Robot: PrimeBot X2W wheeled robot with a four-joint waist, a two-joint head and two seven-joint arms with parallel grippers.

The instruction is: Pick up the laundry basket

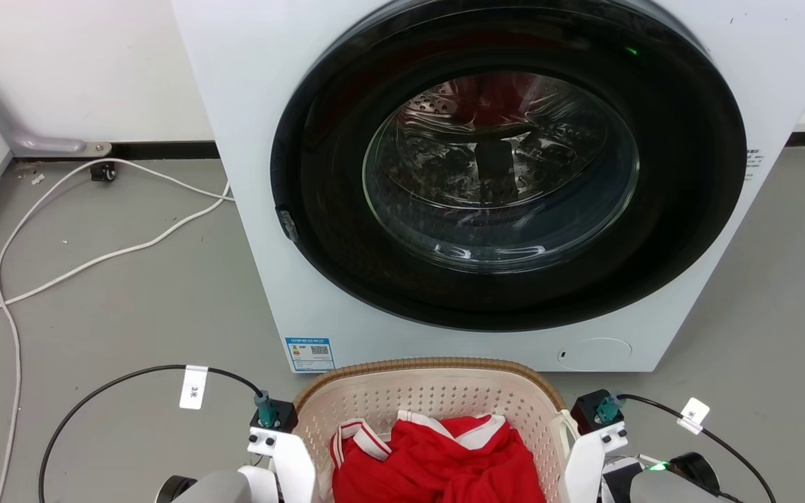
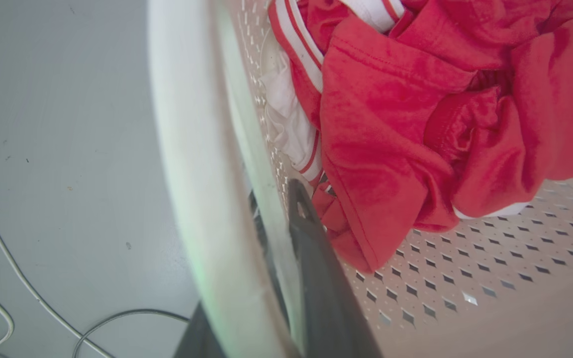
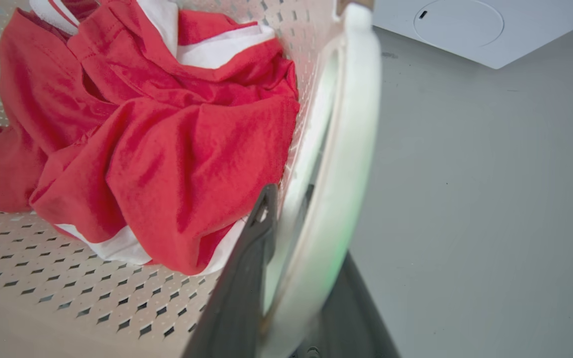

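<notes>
Bright, even light; blurred wide-angle foregrounds.

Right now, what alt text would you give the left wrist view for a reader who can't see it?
The left gripper grips the white side handle of the laundry basket, one dark finger inside the wall, one outside. A crumpled red garment with white trim lies inside; grey floor with cables lies beyond.

The laundry basket (image 1: 430, 398) is matt perforated plastic, the red garment (image 1: 437, 461) soft cloth
</notes>
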